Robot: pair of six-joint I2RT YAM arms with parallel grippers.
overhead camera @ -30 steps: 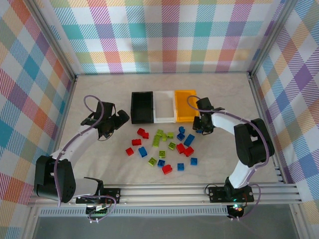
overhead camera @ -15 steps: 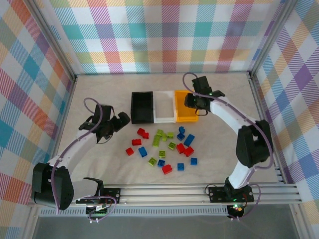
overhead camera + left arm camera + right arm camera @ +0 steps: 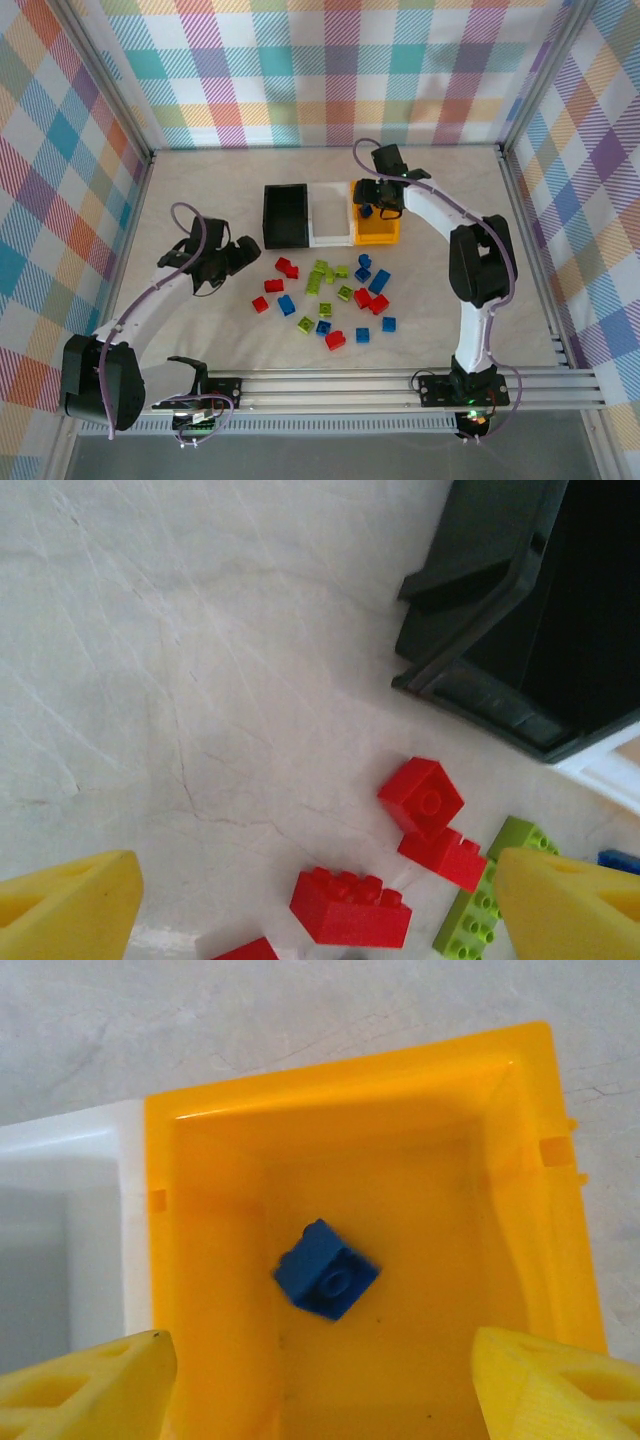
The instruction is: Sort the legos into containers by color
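Three bins stand in a row: black point(image 3: 285, 215), white point(image 3: 330, 215) and yellow-orange point(image 3: 376, 234). My right gripper point(image 3: 381, 199) hovers open over the yellow-orange bin point(image 3: 340, 1100); its fingertips point(image 3: 550, 1380) stand wide apart. A single blue brick point(image 3: 327, 1270) lies on the bin floor between them, touching neither. Red, blue and lime green bricks point(image 3: 325, 295) are scattered in front of the bins. My left gripper point(image 3: 236, 254) is open at the pile's left edge, with a red brick point(image 3: 350, 908) lying on the table below. Two more red bricks point(image 3: 421, 795) lie just beyond.
The black bin's corner point(image 3: 540, 630) is close ahead of my left gripper, and a lime green brick point(image 3: 480, 910) lies on the table to its right. The white bin's wall point(image 3: 70, 1160) adjoins the yellow-orange one. Metal rails edge the table on both sides.
My right arm swung from the bricks up to the yellow-orange bin, and a blue brick now lies inside it. The left gripper crept slightly toward the red bricks.
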